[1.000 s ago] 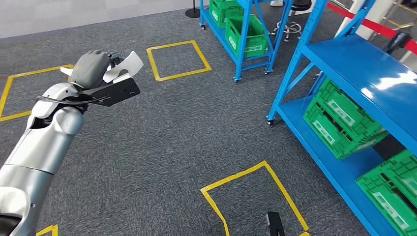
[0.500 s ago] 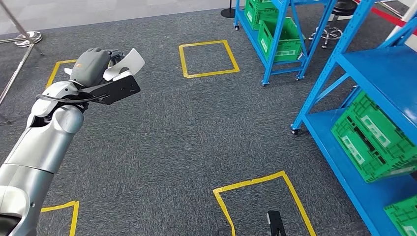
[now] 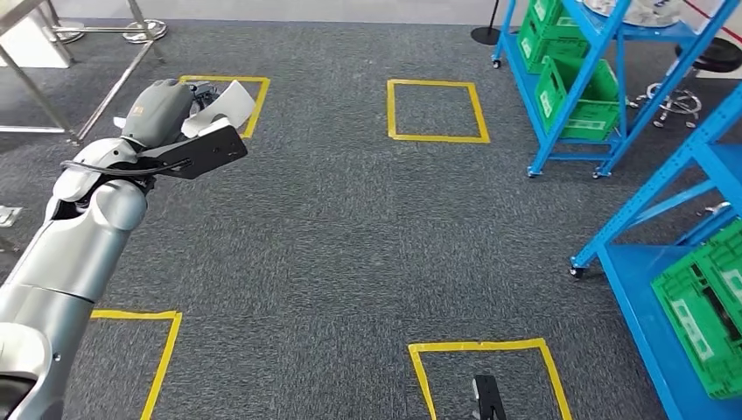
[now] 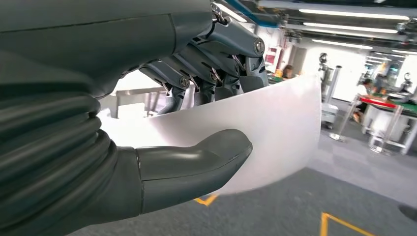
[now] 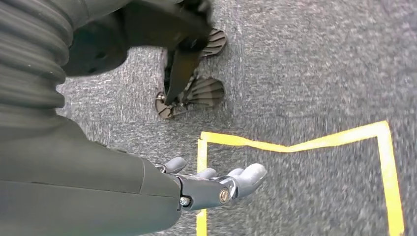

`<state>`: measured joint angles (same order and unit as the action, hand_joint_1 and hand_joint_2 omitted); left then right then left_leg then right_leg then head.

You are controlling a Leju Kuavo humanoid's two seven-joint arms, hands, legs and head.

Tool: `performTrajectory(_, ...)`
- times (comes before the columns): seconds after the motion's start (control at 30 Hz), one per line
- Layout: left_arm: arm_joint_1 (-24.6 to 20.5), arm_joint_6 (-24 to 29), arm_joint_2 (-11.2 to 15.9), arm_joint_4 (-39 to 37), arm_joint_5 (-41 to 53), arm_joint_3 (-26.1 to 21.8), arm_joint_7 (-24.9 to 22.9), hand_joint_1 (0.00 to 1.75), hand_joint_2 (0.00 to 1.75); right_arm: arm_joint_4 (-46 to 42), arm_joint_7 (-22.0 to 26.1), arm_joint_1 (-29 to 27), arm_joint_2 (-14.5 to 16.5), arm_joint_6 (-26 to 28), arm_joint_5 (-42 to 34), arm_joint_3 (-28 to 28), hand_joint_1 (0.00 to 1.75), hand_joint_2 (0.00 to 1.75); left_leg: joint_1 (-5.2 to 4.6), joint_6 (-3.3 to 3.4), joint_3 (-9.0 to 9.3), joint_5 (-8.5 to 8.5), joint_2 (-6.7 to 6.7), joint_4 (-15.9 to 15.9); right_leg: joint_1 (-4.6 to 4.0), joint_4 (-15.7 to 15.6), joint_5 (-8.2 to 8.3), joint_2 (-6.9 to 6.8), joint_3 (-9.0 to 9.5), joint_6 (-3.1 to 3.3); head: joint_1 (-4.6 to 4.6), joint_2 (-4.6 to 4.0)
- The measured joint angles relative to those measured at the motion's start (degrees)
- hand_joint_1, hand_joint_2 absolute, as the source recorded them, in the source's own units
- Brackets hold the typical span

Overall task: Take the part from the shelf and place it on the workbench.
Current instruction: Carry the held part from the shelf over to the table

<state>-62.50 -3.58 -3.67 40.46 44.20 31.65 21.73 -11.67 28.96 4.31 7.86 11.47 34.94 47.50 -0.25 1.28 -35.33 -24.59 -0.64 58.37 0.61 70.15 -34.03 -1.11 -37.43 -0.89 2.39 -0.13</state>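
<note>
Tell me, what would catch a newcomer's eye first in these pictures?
Most striking is the left robot hand, raised at the upper left of the head view and holding a curved white part. At the right stand bright blue shelves holding green crates. Yellow tape squares mark the grey carpet, and the right robot hand hangs over one, holding nothing.

Green crates (image 3: 573,87) on blue racks (image 3: 612,52); yellow floor squares (image 3: 436,110).

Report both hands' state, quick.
Left hand: holding the white part.
Right hand: open, holding nothing.
</note>
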Motion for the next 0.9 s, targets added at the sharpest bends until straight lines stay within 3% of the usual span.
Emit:
performTrajectory(0.07,0.2,0.0,-0.2,-0.1,0.0,0.0,0.0,1.43,1.75,0.0,0.0,-0.2,0.0,0.0,0.0,0.1,0.00,1.75,0.05,0.09,0.00,-0.08,-1.90,0.2,0.04,5.8,-1.18,0.89,-3.66,-0.11,0.09,0.00)
performTrajectory(0.1,0.3,0.0,-0.2,-0.2,0.0,0.0,0.0,1.43,1.75,0.0,0.0,-0.3,0.0,0.0,0.0,0.1,0.00,1.75,0.11,0.01,0.00,-0.15,-2.89,0.3,0.08,5.7,-0.07,1.03,-4.15,-0.11,0.08,0.00)
performTrajectory(0.13,0.3,0.0,-0.2,-0.2,0.0,0.0,0.0,1.43,1.75,0.0,0.0,-0.3,0.0,0.0,0.0,0.1,0.00,1.75,0.21,-0.15,0.01,-0.27,-3.83,0.5,0.18,3.2,2.01,1.28,-3.47,-0.11,0.08,0.00)
performTrajectory(0.2,0.3,0.0,-0.2,-0.1,0.0,0.0,0.0,1.43,1.75,0.0,0.0,-0.3,0.0,0.0,0.1,0.1,0.00,1.75,0.42,-0.75,-0.14,-0.67,-5.64,1.1,0.69,-5.0,6.11,3.71,-0.28,-0.33,0.09,0.00)
performTrajectory(0.27,0.3,0.0,-0.2,0.0,0.0,0.0,0.0,1.43,1.75,0.0,0.0,-0.2,0.0,0.0,0.2,0.1,0.00,1.75,0.50,-1.50,-0.57,-0.85,-7.19,1.4,1.00,-9.4,7.32,5.74,1.73,-0.31,0.06,0.00)
performTrajectory(0.33,0.3,0.0,0.0,0.0,-0.1,0.0,0.0,1.43,1.75,0.0,0.0,-0.2,0.0,0.0,0.2,0.1,0.00,1.75,0.64,-2.29,-0.91,-0.60,-8.61,1.2,0.85,-9.7,7.13,4.94,2.03,0.32,0.01,0.00)
performTrajectory(0.37,0.3,0.0,0.2,0.0,-0.1,0.0,0.0,1.43,1.75,0.0,0.0,-0.1,0.0,0.0,0.2,0.1,0.00,1.75,0.66,-2.62,-1.05,-0.57,-8.32,1.2,0.83,-9.9,7.17,4.21,2.19,0.74,-0.01,0.00)
performTrajectory(0.4,0.3,0.0,0.4,0.0,-0.1,0.0,0.0,1.43,1.75,0.0,0.0,-0.1,0.0,0.0,0.2,0.1,0.00,1.75,0.57,-2.88,-1.41,-0.85,-6.85,1.8,0.81,-10.1,7.18,3.51,2.44,1.19,-0.22,0.00)
performTrajectory(0.43,0.3,0.0,0.5,0.0,-0.2,0.0,0.0,1.43,1.75,0.0,0.0,-0.1,0.0,0.0,0.2,0.1,0.00,1.75,0.43,-3.06,-2.33,-1.69,-4.72,3.5,0.78,-10.3,7.16,2.77,2.73,1.62,-0.42,0.00)
performTrajectory(0.5,0.2,0.0,0.5,0.0,-0.2,0.0,0.0,1.43,1.75,0.0,0.0,-0.2,0.0,-0.1,0.2,0.1,0.00,1.75,0.29,-3.26,-5.98,-4.57,-0.58,10.3,0.50,-10.5,6.79,1.24,3.21,2.24,-0.81,0.00)
performTrajectory(0.57,0.4,0.0,0.6,-0.1,-0.2,0.0,0.0,1.43,1.75,0.0,0.0,-0.3,0.0,-0.1,0.2,0.1,0.00,1.75,0.36,-3.32,-9.89,-6.28,0.29,17.0,0.29,-10.5,6.25,-0.46,3.69,2.49,-0.84,0.00)
performTrajectory(0.6,0.5,0.0,0.6,-0.1,-0.2,0.0,0.0,1.43,1.75,0.0,0.0,-0.3,0.0,-0.1,0.2,0.1,0.00,1.75,0.36,-3.26,-10.50,-5.59,0.35,17.6,0.21,-10.5,5.94,-1.30,4.04,2.53,-0.84,0.00)
performTrajectory(0.63,0.6,0.0,0.6,-0.1,-0.2,0.0,0.0,1.43,1.75,0.0,0.0,-0.3,0.0,-0.1,0.2,0.1,0.00,1.75,0.32,-3.08,-9.77,-3.87,0.53,15.7,0.11,-10.5,5.59,-2.07,4.47,2.53,-0.85,0.00)
performTrajectory(0.67,0.6,0.0,0.7,-0.1,-0.2,0.0,0.0,1.43,1.75,0.0,0.0,-0.3,0.0,-0.1,0.2,0.1,0.00,1.75,0.18,-2.73,-7.95,-1.52,1.23,11.9,0.00,-10.5,5.19,-2.82,5.01,2.51,-0.84,0.00)
performTrajectory(0.73,0.5,0.1,0.7,0.1,-0.2,0.0,0.0,1.43,1.75,0.0,0.0,-0.3,0.0,0.0,0.3,0.1,0.00,1.75,-0.68,-1.63,-3.97,1.24,4.35,4.3,-0.32,-10.5,4.30,-4.21,5.99,2.21,-0.82,0.00)
performTrajectory(0.8,0.4,0.2,0.5,0.4,-0.2,0.0,-0.1,1.43,1.75,0.0,0.0,-0.2,0.0,0.1,0.5,0.2,0.00,1.75,-1.42,-0.62,-2.33,1.12,5.95,1.2,-0.59,-10.5,3.73,-5.53,6.71,1.60,-0.70,0.00)
performTrajectory(0.87,0.4,0.2,0.6,0.7,-0.2,0.0,-0.1,1.43,1.75,0.0,0.1,-0.2,0.0,0.2,0.5,0.2,0.00,1.75,-1.26,0.01,-1.76,0.78,4.54,0.7,-0.62,-10.1,3.56,-6.17,7.24,1.04,-0.55,0.00)
performTrajectory(0.9,0.4,0.2,0.6,0.9,-0.2,-0.1,-0.1,1.43,1.75,0.0,0.3,-0.1,0.0,0.2,0.4,0.2,0.00,1.75,-1.04,0.30,-1.32,0.65,3.96,0.5,-0.52,-9.3,3.34,-5.35,7.12,0.81,-0.55,0.00)
